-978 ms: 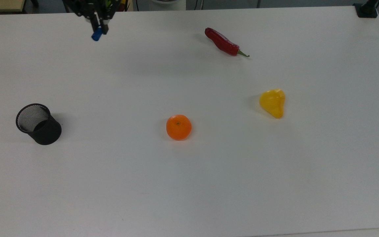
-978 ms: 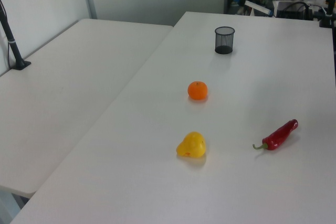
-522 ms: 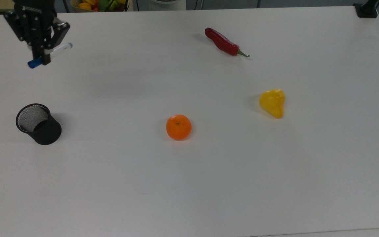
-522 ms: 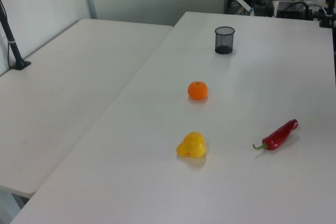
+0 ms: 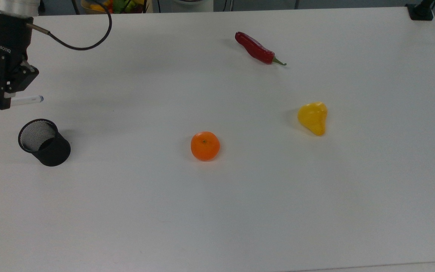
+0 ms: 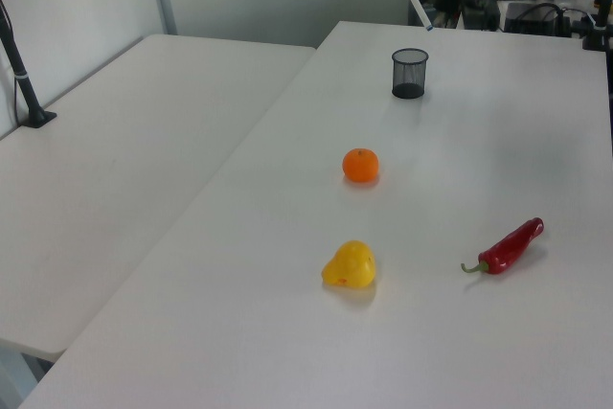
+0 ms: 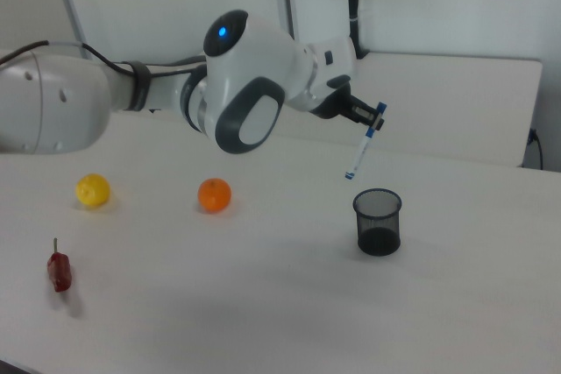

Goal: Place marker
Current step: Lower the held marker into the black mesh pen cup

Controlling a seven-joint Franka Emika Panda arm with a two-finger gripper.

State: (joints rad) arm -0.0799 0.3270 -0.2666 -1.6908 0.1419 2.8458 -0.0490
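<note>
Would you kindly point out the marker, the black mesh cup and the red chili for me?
marker (image 5: 26, 100), top view, on its white barrel.
black mesh cup (image 7: 378, 231), right view, on its outer mesh wall.
red chili (image 5: 254, 48), top view, on the middle of its red body.

Up in the air at the top view's far left, the gripper (image 5: 1, 101) grips the marker (image 5: 21, 100), which hangs tilted just above the mesh cup (image 7: 378, 221) in the right view and a little to the right view's left of it. On the table (image 5: 240, 211), the cup (image 5: 44, 142) stands at the top view's left, the orange (image 5: 205, 146) near the middle, the pear (image 5: 313, 118) further to the top view's right. The chili (image 5: 257, 49) lies well behind both, toward the top view's upper edge.
</note>
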